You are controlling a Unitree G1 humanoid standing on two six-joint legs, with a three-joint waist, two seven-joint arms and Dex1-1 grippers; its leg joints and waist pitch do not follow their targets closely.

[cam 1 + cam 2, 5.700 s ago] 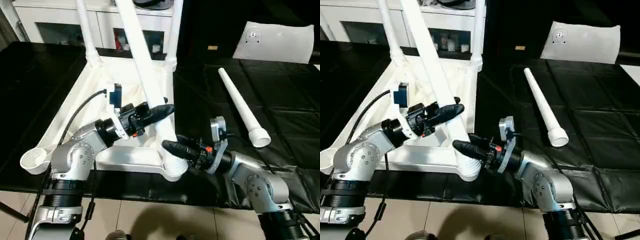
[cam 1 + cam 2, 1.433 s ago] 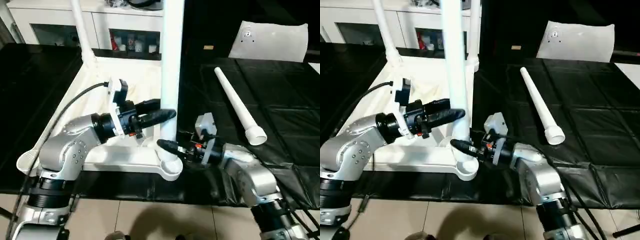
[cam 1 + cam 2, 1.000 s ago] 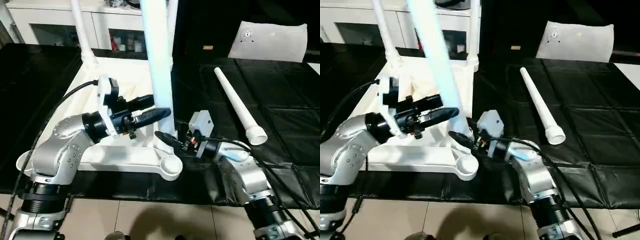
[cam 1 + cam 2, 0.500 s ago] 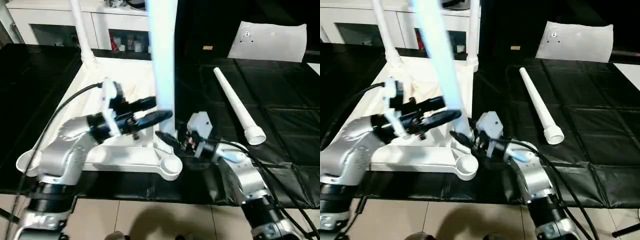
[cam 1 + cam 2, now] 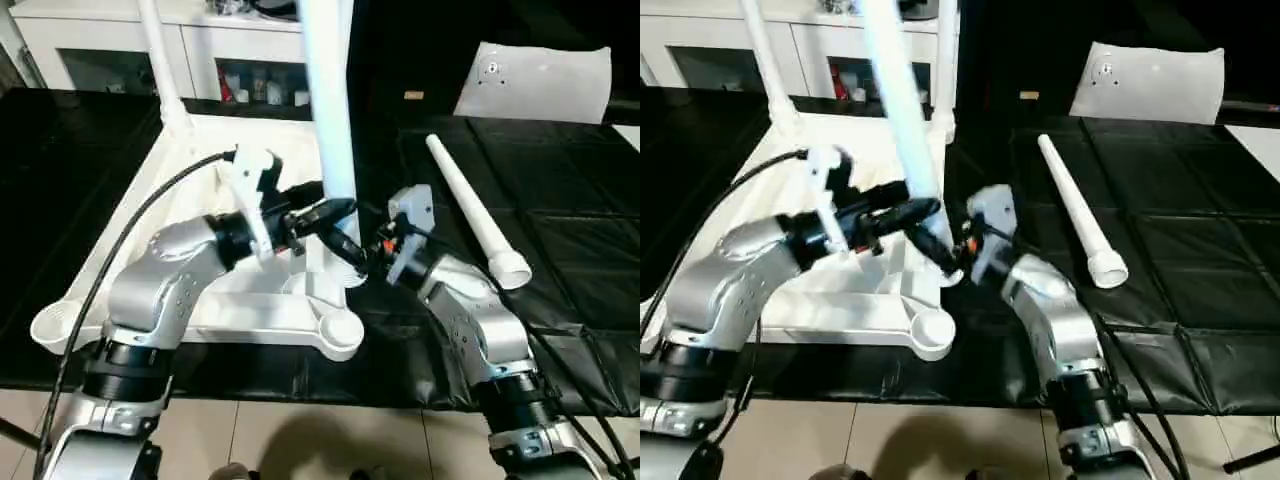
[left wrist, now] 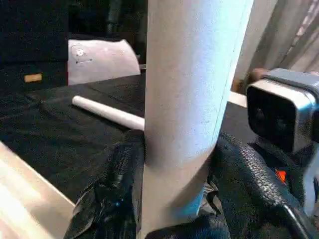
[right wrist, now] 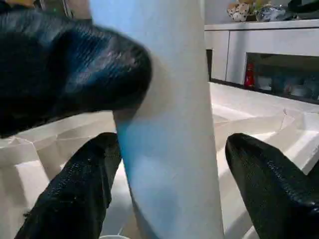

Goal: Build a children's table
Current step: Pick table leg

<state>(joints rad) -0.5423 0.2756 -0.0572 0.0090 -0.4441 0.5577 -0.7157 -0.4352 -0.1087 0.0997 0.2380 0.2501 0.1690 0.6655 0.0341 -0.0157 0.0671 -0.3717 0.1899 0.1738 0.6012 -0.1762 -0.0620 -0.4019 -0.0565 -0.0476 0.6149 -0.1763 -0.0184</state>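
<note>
Left eye view: at frame centre, a leg [image 5: 330,110] is clamped upright by the left gripper [image 5: 335,212], apparently to be steered toward a socket [image 5: 340,328] of the tabletop [image 5: 190,190]. The right gripper [image 7: 169,164] is spread around it, one finger seemingly touching it.

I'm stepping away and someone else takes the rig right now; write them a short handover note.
Left gripper: shut on the upright leg, above the tabletop's near right corner.
Right gripper: open, fingers either side of that leg, lower down.
Done: two legs stand at the far corners.
To do: seat the held leg in the empty near right socket, then fit the spare leg lying on the black mat into the near left socket.
</note>
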